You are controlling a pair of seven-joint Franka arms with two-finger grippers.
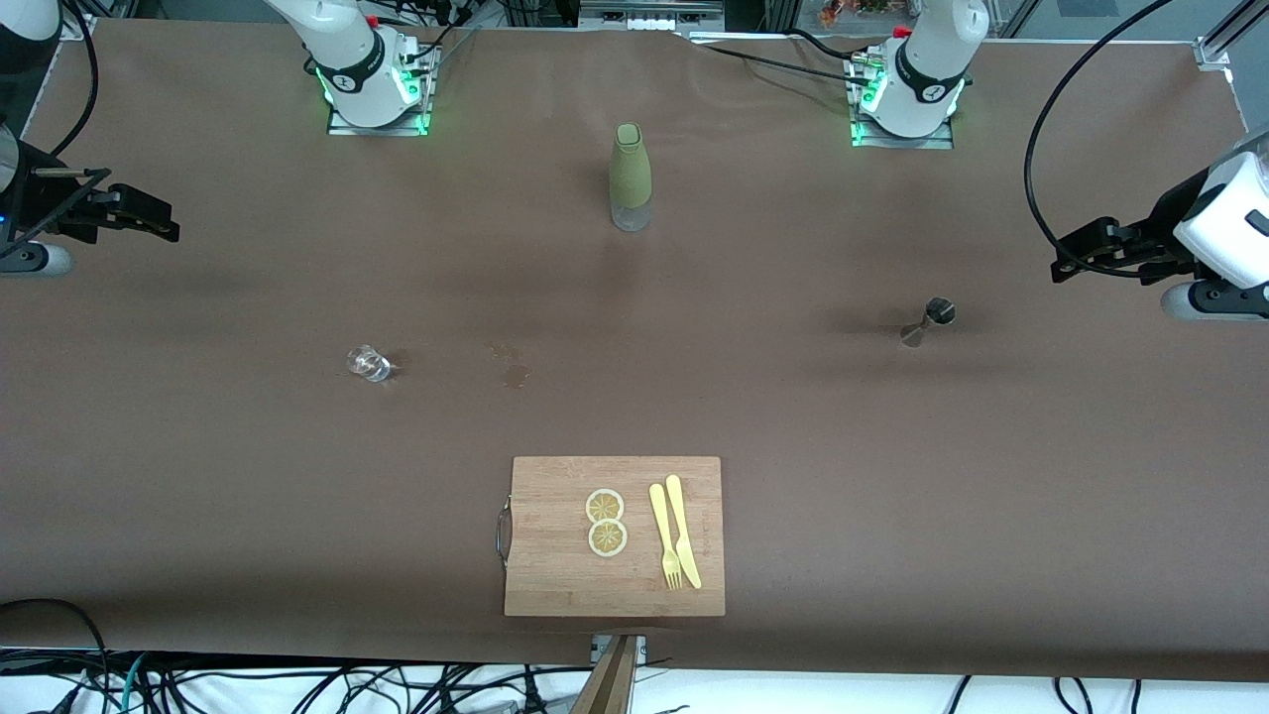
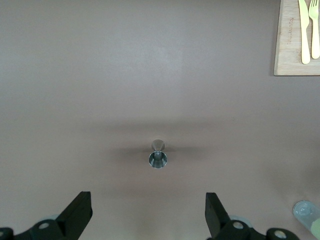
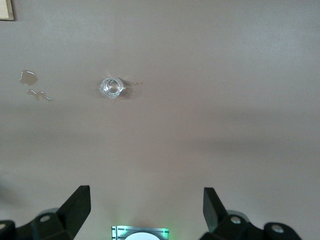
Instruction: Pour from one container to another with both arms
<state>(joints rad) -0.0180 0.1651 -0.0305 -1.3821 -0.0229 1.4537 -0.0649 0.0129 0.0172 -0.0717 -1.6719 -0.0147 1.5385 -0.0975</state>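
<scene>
Tumbler (image 1: 368,363) and jigger (image 1: 928,321) both stand untouched on the brown worktop (image 1: 198,446), well apart from each other and from both arms.

Starting at the left pincer (image 2: 149,212): its two black fingers (image 2: 77,212) stand wide apart with nothing between them, held up in the air over the left arm's end of the worktop; in the front view it shows as a dark claw (image 1: 1086,253) at the edge. In the left wrist view the jigger (image 2: 158,156) stands upright on bare worktop, its open upper cone showing as a ring.

The right pincer (image 3: 145,210) is likewise spread open and empty, raised over the right arm's end of the worktop, seen in the front view as a dark claw (image 1: 139,213). The right wrist view shows the tumbler (image 3: 111,87) upright from above, with small wet patches (image 3: 29,77) near it on the worktop.

Between the two small vessels, and farther from the front camera, a tall olive-green sleeved bottle (image 1: 630,177) stands upright near the middle of the worktop. Nearest the front camera lies a wooden cutting board (image 1: 555,555) with a metal handle at the end toward the right arm. On it lie two lemon slices (image 1: 606,522), touching each other, and just beside them a yellow fork (image 1: 663,535) and a yellow knife (image 1: 684,531) side by side.
</scene>
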